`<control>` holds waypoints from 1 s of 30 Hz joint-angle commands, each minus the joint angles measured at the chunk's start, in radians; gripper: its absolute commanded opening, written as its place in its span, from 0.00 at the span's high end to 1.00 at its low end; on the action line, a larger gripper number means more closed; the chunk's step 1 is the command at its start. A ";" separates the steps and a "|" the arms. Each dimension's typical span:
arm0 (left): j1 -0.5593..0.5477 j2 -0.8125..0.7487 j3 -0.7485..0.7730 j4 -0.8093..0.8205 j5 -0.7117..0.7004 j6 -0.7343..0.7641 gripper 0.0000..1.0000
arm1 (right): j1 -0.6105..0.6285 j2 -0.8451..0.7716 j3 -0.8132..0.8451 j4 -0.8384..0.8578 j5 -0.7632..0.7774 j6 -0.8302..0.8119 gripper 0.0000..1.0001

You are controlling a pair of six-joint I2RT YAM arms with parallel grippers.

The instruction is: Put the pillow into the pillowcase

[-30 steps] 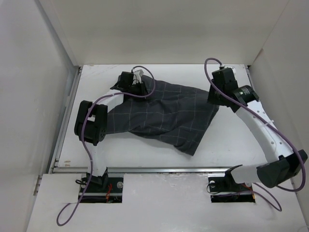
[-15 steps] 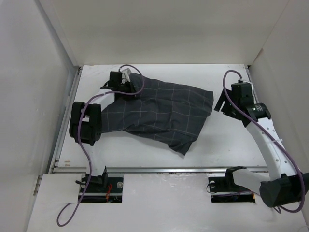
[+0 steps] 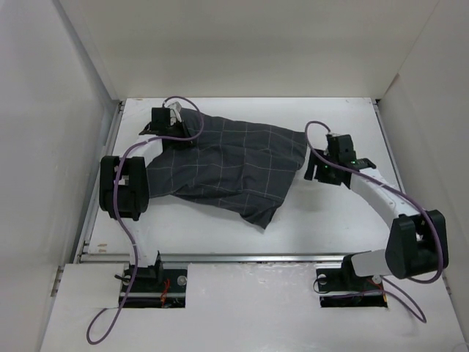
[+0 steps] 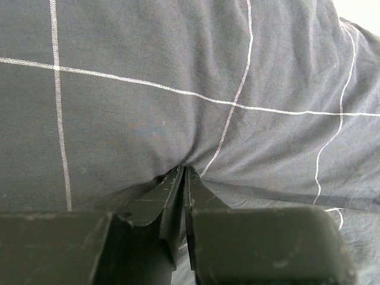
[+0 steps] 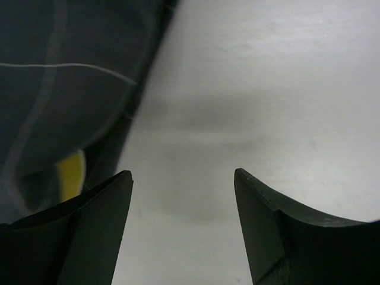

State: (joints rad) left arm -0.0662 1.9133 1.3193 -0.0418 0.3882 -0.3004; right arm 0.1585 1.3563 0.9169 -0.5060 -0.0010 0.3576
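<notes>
Released: right pincer (image 5: 183,178) now spread just beside pillowcase (image 3: 220,165) edge on tabletop (image 3: 344,117). Holding: left pincer (image 4: 183,173) pinching cloth in from the edges, case dragged left. Yellow pillow (image 5: 71,175) peeks inside; mostly in, I judge.

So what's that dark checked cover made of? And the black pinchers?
The pillowcase looks like soft, matte woven cloth: it wrinkles and puckers where the left gripper pinches it. The right gripper has fingers that look like hard, dull black plastic, though I can't be sure.
</notes>
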 commanded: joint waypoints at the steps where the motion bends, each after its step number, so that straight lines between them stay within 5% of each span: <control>1: -0.001 -0.011 0.027 -0.063 -0.026 0.026 0.95 | 0.090 0.024 0.017 0.248 -0.045 -0.124 0.26; 15: -0.001 0.000 0.067 -0.081 -0.017 0.035 0.97 | 0.119 0.340 0.172 0.566 -0.086 -0.080 0.28; 17: -0.001 0.000 0.067 -0.081 -0.006 0.035 0.97 | 0.119 0.366 0.201 0.637 -0.138 -0.071 0.46; 18: -0.001 0.009 0.067 -0.081 -0.006 0.035 0.97 | 0.119 0.389 0.217 0.638 -0.157 -0.056 0.61; 19: -0.001 0.009 0.076 -0.090 -0.006 0.035 0.97 | 0.119 0.389 0.233 0.638 -0.186 -0.055 0.94; 20: -0.001 0.009 0.077 -0.090 -0.006 0.035 0.97 | 0.119 0.398 0.253 0.638 -0.186 -0.055 1.00; 23: -0.001 0.009 0.077 -0.090 -0.006 0.035 0.97 | 0.119 0.337 0.289 0.473 -0.124 -0.055 1.00; 27: -0.001 0.009 0.077 -0.081 -0.024 0.044 0.97 | 0.139 0.196 0.498 -0.217 0.082 -0.068 1.00; 30: 0.008 0.009 0.086 -0.092 -0.058 0.044 0.97 | 0.179 0.086 0.607 -0.498 0.174 -0.059 1.00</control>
State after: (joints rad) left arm -0.0666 1.9160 1.3659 -0.1020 0.3786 -0.2813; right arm 0.2962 1.5986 1.3827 -0.6003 0.0235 0.2920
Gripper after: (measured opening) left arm 0.038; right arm 0.038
